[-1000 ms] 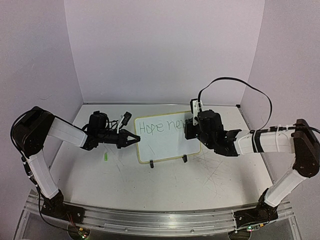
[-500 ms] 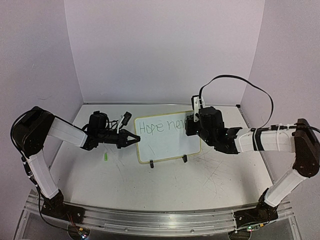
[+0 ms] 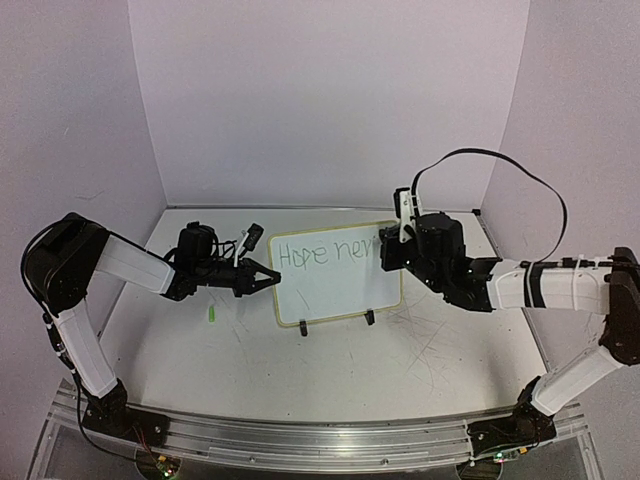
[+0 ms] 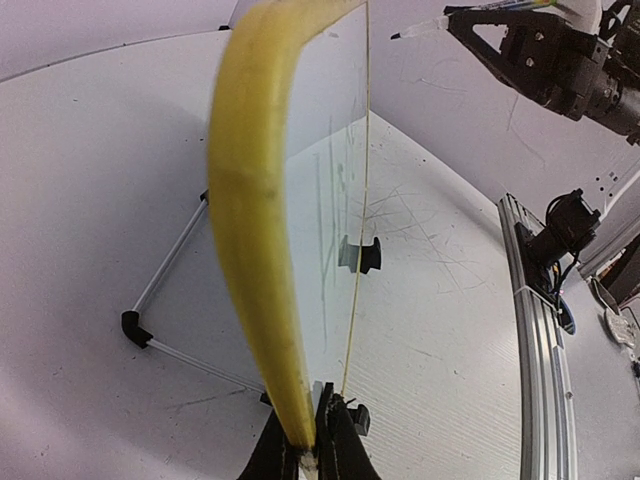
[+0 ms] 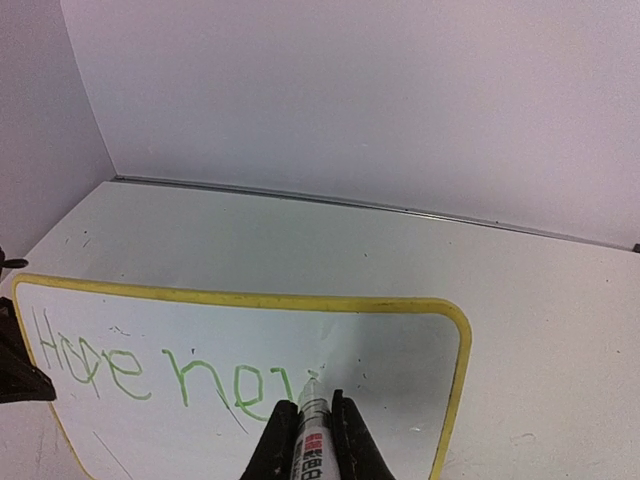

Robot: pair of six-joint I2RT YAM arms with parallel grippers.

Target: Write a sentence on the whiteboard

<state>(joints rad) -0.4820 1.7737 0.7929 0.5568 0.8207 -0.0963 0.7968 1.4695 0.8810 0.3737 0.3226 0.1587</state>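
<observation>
The whiteboard [image 3: 335, 285] stands tilted on two black clip feet mid-table, with a yellow rim [image 5: 240, 298]. Green writing [image 5: 140, 375] on it reads "Hope nev" in one line; it also shows in the top view [image 3: 325, 253]. My left gripper [image 3: 268, 279] is shut on the board's left edge; the left wrist view shows its jaws pinching the yellow rim [image 4: 255, 230]. My right gripper [image 3: 385, 250] is shut on a white marker [image 5: 312, 430], tip at the board just right of the "v". The marker [image 4: 430, 25] shows in the left wrist view too.
A small green cap [image 3: 212, 315] lies on the table left of the board. A wire stand leg [image 4: 165, 300] props the board from behind. The table [image 3: 420, 350] carries faint scribble marks. Walls close in the back and sides.
My right arm has shifted right and back a little, with the marker tip moving along the writing's end. The left gripper and the board have not moved.
</observation>
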